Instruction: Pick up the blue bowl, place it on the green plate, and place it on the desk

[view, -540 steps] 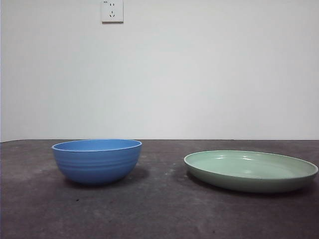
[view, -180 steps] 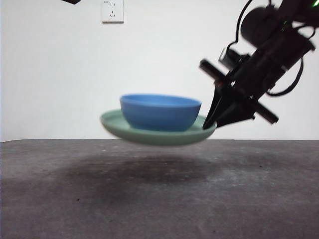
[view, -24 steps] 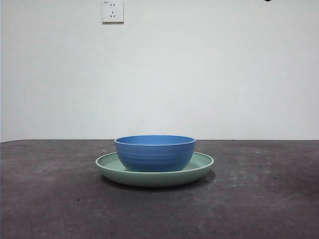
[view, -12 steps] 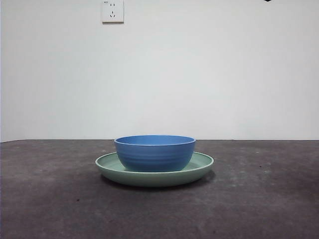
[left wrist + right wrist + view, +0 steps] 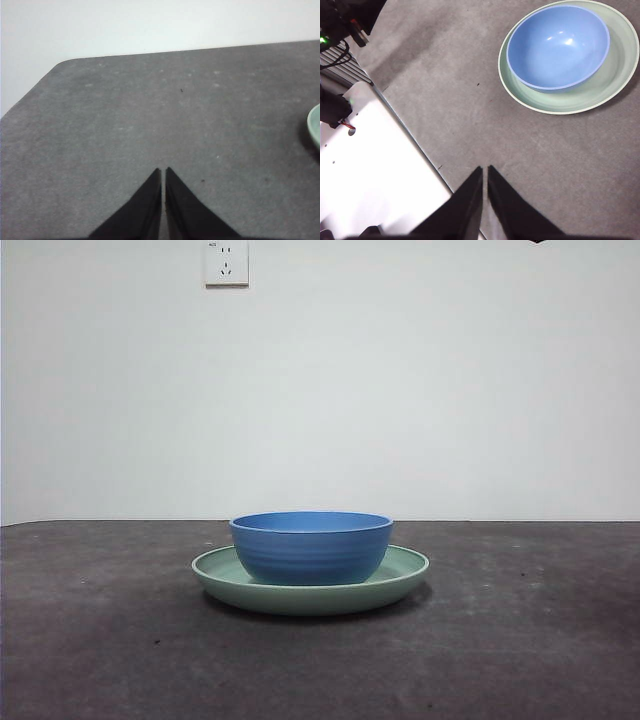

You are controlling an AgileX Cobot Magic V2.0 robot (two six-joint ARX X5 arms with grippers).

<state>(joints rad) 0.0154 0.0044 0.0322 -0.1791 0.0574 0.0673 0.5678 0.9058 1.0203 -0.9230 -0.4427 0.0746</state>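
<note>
Both pincers are away from the objects, and each one is clenched with nothing between its jaws.

From the front view, the blue bowl (image 5: 311,547) stands upright inside the green plate (image 5: 402,578), about midway between the plate's left and right sides. The plate lies flat on the desk (image 5: 100,640), near the middle of the picture. No arm is near the two objects; only a small dark tip (image 5: 537,241) shows at the top edge, and it is not possible to say which arm it belongs to. A white wall socket (image 5: 225,262) is on the wall behind.

From the left wrist view, the left pincer (image 5: 163,172) hangs over bare desk (image 5: 125,125). Its two black jaws are pressed together, with only a thin line between them, and they hold nothing. A small part of the green plate's rim (image 5: 315,125) appears at the edge of the picture, well apart from the jaws.

From the right wrist view, the right pincer (image 5: 484,170) is also closed and holds nothing. It is above the desk (image 5: 445,100), close to the desk's border, where a white surface (image 5: 370,165) begins. The blue bowl (image 5: 558,46) sits in the green plate (image 5: 612,75), off-centre, and both are well apart from this pincer.
</note>
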